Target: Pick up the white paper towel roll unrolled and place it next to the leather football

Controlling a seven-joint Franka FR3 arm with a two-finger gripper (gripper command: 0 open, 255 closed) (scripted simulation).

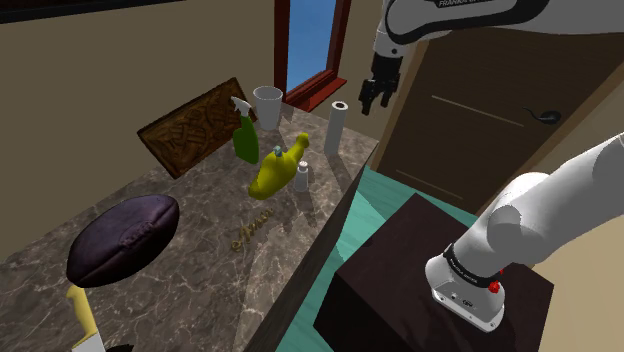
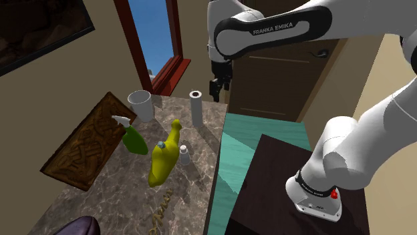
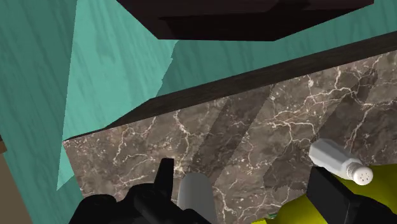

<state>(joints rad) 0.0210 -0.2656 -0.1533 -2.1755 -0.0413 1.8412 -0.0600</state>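
While the arm hangs over the far corner of the marble counter (image 1: 200, 275), its black gripper (image 1: 374, 98) is in the air above the paper towel roll (image 1: 336, 128) and does not touch it. In the wrist view the two fingers (image 3: 167, 175) stand wide apart, with nothing between them that they grasp. The roll is a slim, plain white cylinder, standing upright, with a dark hole on its top end. It looks smooth and closed, and I cannot see any loose sheet. It stands close to the counter's edge, near the window with the red frame. A white cup (image 1: 267, 107) is near it, and a small white shaker (image 1: 301, 177) and a yellow bottle (image 1: 277, 170) stand closer to the camera. The football (image 1: 124, 238) is dark purple-brown and lies at the other end of the counter, at the shoulder view's lower left, well apart from the roll.
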